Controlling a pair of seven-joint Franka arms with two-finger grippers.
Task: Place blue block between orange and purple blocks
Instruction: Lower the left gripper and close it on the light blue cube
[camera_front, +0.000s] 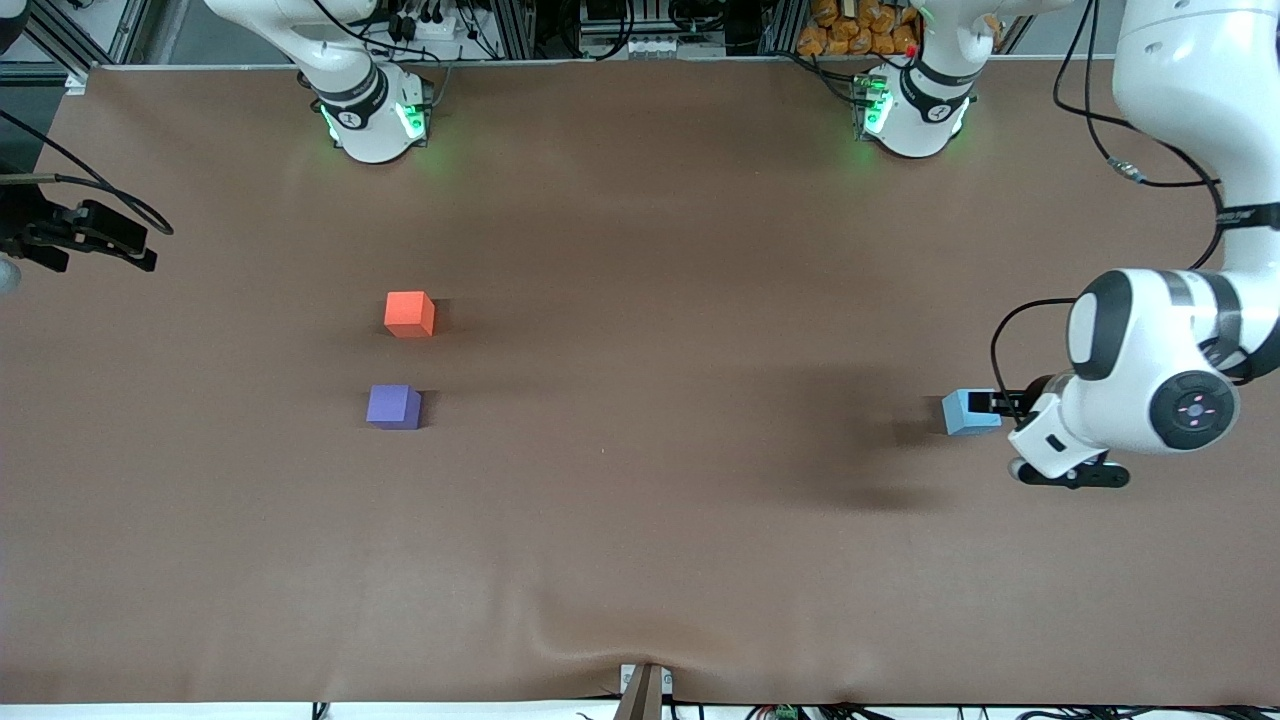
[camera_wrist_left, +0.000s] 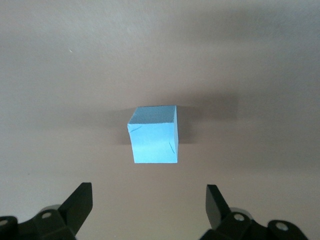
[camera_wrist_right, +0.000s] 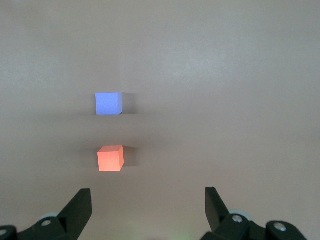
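Matte cubes, three, sharp-edged, on a smooth brown table (camera_front: 640, 520) cover, slightly rippled at the camera-side edge. Blue block (camera_front: 968, 412) sits toward the left arm's end, a faint crease on one face. Left gripper (camera_front: 1000, 404) still well above the table, black fingers (camera_wrist_left: 77, 205) spread wide, block not clasped. Orange block (camera_front: 409, 314) and purple block (camera_front: 393, 407) near each other toward the right arm's end, purple nearer the camera. Right gripper (camera_wrist_right: 148, 210), jaws wide, holds nothing, waits. No readable writing.
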